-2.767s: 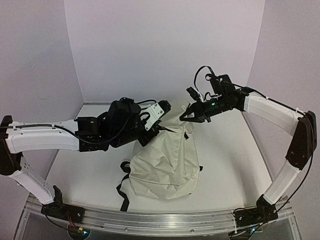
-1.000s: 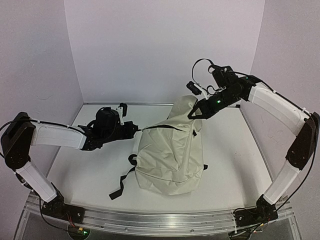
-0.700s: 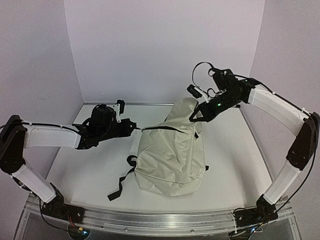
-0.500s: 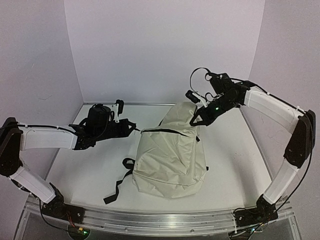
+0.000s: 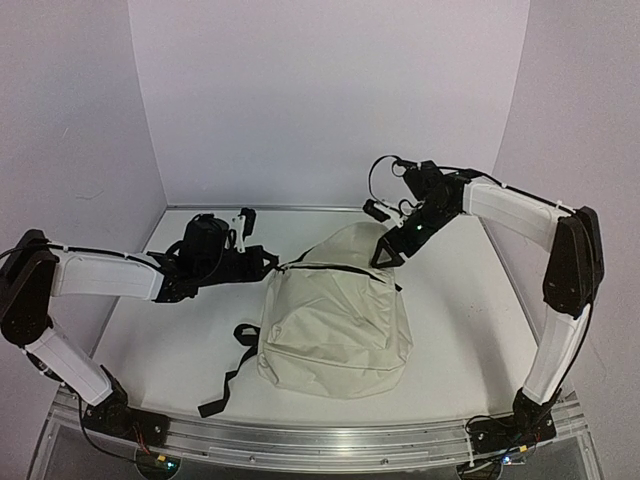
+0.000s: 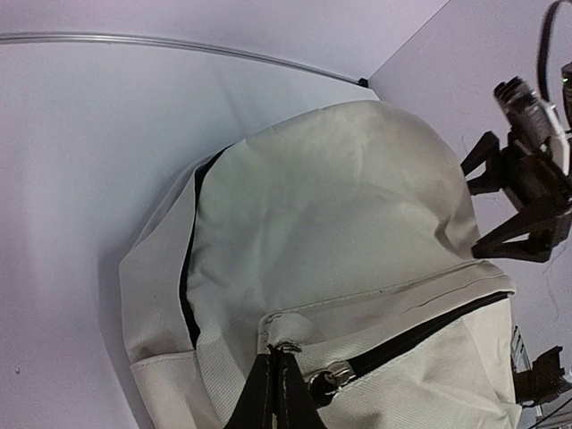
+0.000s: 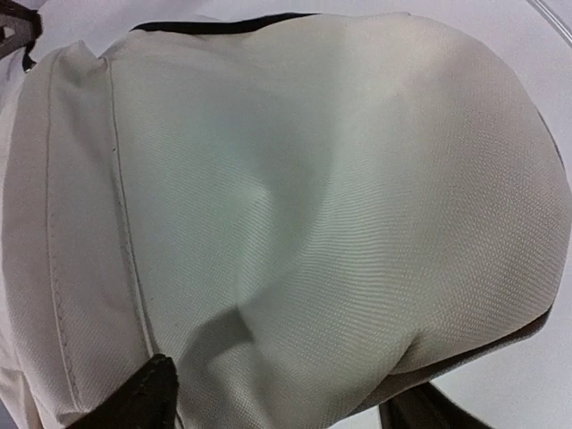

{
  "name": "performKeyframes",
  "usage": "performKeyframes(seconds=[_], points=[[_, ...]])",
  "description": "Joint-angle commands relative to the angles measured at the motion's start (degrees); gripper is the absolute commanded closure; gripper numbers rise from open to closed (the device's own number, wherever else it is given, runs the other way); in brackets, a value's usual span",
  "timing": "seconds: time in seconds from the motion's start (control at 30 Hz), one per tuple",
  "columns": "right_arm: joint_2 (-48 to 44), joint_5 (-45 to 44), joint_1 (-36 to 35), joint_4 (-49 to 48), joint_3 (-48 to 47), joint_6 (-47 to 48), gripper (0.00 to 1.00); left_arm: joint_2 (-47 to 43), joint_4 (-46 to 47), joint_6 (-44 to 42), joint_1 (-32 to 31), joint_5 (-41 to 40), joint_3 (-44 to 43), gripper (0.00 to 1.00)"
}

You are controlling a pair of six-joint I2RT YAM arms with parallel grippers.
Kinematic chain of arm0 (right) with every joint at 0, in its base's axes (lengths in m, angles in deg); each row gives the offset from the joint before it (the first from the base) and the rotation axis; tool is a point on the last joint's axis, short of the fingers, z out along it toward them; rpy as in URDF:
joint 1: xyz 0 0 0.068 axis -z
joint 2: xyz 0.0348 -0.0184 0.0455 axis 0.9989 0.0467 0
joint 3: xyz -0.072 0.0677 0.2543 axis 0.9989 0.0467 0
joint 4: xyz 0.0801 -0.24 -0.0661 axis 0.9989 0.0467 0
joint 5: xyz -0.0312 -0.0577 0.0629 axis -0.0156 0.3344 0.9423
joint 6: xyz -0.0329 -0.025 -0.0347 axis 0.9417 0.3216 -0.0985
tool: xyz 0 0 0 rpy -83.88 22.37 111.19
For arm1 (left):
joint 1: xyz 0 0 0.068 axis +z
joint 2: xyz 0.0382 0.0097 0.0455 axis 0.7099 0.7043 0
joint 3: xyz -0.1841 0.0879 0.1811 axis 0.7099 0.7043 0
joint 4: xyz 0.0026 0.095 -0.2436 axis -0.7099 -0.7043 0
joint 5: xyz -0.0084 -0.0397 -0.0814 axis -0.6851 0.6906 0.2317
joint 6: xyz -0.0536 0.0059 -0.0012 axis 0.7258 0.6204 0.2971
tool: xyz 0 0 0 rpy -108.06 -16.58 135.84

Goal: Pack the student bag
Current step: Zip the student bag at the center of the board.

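The student bag (image 5: pixel 335 320) is a large cream backpack lying slumped in the middle of the table, its black zipper (image 5: pixel 335 268) running across the upper part. My left gripper (image 5: pixel 270 262) reaches in from the left and is shut on the bag's small fabric tab (image 6: pixel 284 338) at the zipper's end, beside the metal pull (image 6: pixel 323 384). My right gripper (image 5: pixel 390 250) hovers at the bag's top right corner, open. In the right wrist view its fingers (image 7: pixel 150 393) stand wide apart over the cream fabric (image 7: pixel 313 179), holding nothing. Nothing shows of the bag's inside.
Black straps (image 5: pixel 225 380) trail from the bag's left side toward the front rail (image 5: pixel 320 440). White walls close the table at the back (image 5: pixel 330 120) and on both sides, with the right wall (image 5: pixel 580 150) close behind my right arm.
My right gripper has opened and let go of the bag's top. The raised top has dropped onto the table and the bag has slid a little left and nearer. The left grip stays.
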Motion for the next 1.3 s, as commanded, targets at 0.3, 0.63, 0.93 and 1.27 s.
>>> performKeyframes(seconds=[0.3,0.63,0.93,1.27], points=[[5.62,-7.38,1.78,0.39,-13.73,-4.37,0.02,1.51,3.99,0.56,-0.08,0.85,-1.08,1.00],[5.34,3.40,2.38,2.41,-23.25,-10.48,0.02,1.44,3.38,0.02,-0.08,0.64,-1.99,1.00],[5.36,8.81,-6.17,4.05,-22.78,-11.53,0.05,2.42,3.58,0.03,-0.10,1.39,-2.98,1.00],[14.92,1.28,-13.56,5.40,-26.09,-8.34,0.21,2.49,4.16,0.41,-0.07,1.84,-2.98,1.00]])
